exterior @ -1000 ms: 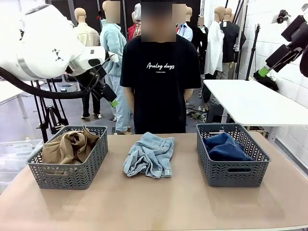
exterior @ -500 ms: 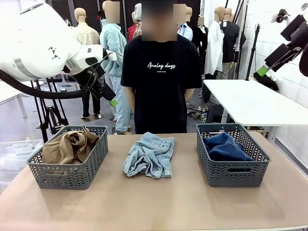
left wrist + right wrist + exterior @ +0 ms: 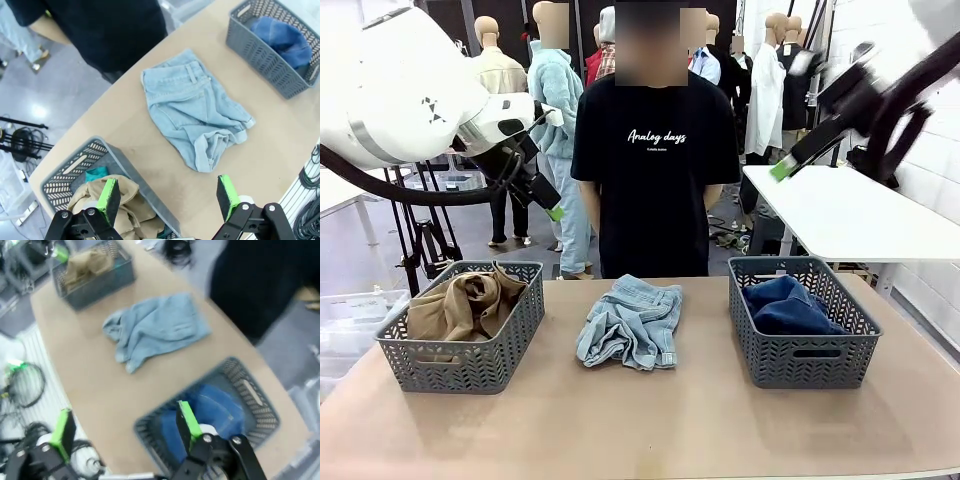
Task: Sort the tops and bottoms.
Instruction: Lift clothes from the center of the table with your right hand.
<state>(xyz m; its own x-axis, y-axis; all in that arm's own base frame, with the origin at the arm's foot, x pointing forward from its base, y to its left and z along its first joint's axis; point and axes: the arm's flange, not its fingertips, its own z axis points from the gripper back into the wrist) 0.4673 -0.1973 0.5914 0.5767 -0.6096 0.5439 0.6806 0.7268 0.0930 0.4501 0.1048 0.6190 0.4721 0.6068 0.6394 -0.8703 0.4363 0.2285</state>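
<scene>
Robot lab, white arms (image 3: 410, 95), tripods (image 3: 425, 240)

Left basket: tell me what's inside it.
The left basket holds a tan khaki shirt piled on top. The left wrist view shows a teal-green garment peeking from beneath it; the rest of that garment is covered.

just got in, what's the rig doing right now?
Sorting clothes into two grey baskets. The tan shirt and a teal top lie in the left basket; the dark jeans lie in the right basket. The pale denim shorts lie on the table between them. Both grippers, left and right, are open, empty, raised. A person stands behind.
</scene>
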